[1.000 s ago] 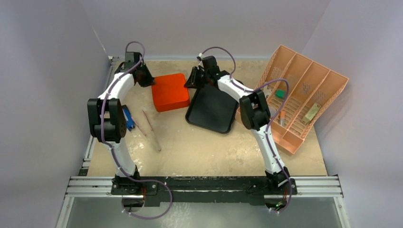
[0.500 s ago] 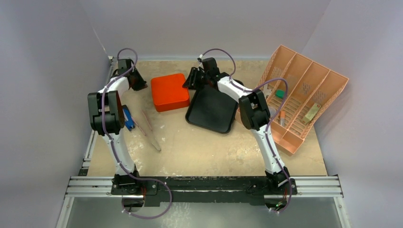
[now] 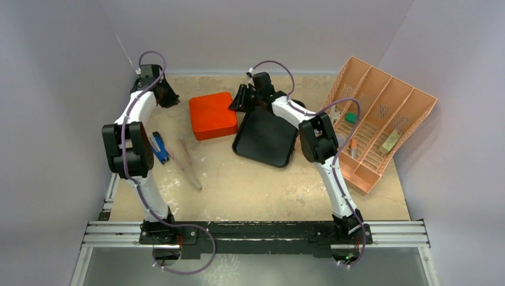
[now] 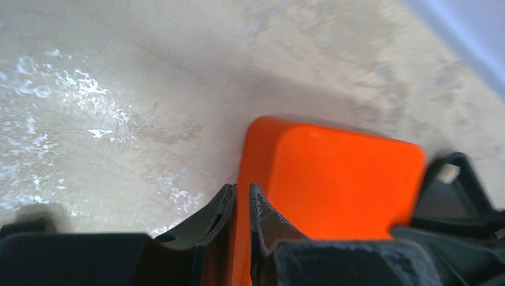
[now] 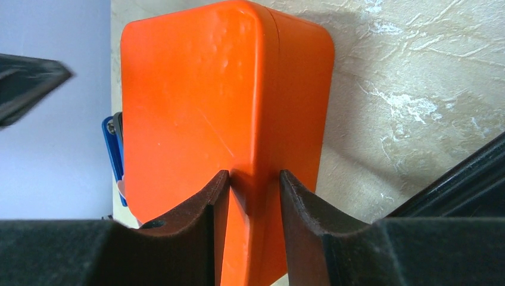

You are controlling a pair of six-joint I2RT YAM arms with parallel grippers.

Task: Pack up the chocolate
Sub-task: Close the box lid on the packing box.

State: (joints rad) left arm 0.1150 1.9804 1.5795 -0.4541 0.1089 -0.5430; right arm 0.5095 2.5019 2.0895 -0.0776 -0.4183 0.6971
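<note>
No chocolate pieces show in any view. A closed orange box (image 3: 212,115) lies at the back of the table, next to a black tray (image 3: 267,137). My right gripper (image 3: 239,100) is at the box's right edge. In the right wrist view (image 5: 255,174) its fingers are closed on the edge of the box (image 5: 196,95). My left gripper (image 3: 167,99) is left of the box, apart from it, near the back left corner. In the left wrist view (image 4: 242,187) its jaws are nearly together with nothing between them, and the box (image 4: 333,173) lies ahead.
A peach compartmented organizer (image 3: 381,119) with small items stands tilted at the right. A blue tool (image 3: 159,147) and pale tweezers-like sticks (image 3: 189,162) lie at the left. The side walls stand close to both arms.
My left gripper has drawn back from the orange box's left edge toward the back left corner. The right gripper has stayed at the box's right edge.
</note>
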